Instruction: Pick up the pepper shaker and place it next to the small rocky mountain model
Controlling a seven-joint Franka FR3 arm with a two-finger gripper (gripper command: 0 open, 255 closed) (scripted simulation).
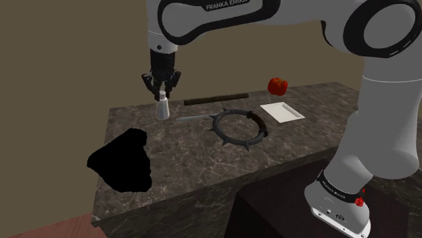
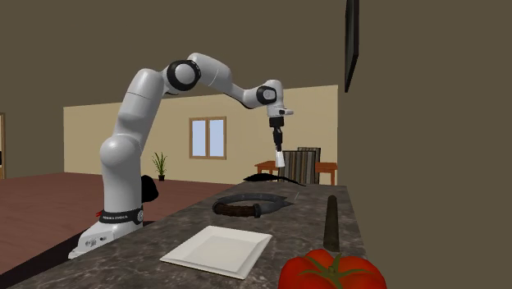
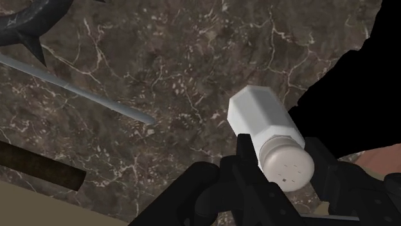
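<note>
A white pepper shaker (image 1: 162, 108) with a rounded, holed cap hangs above the dark marbled counter (image 1: 203, 162), clasped at its cap end by my shut gripper (image 1: 161, 88). In the wrist view the shaker (image 3: 267, 125) points away from the fingers (image 3: 247, 154), and the gripper (image 3: 284, 160) grips its cap. The rocky mountain model (image 1: 122, 161) is drawn as a flat black lump near the counter's end, at the shoulder view's left, and it lies lower left of the shaker. In the second exterior view the shaker (image 2: 280, 158) hangs under the gripper (image 2: 278, 141), above the black model (image 2: 275, 177).
A dark spiked ring (image 1: 240, 126) lies mid-counter with a thin silver blade (image 1: 196, 117) and a dark stick (image 1: 216, 99) beside it. Farther toward the shoulder view's right are a white square plate (image 1: 283, 111) and a red tomato (image 1: 277, 85). The counter's front edge drops off near the stand.
</note>
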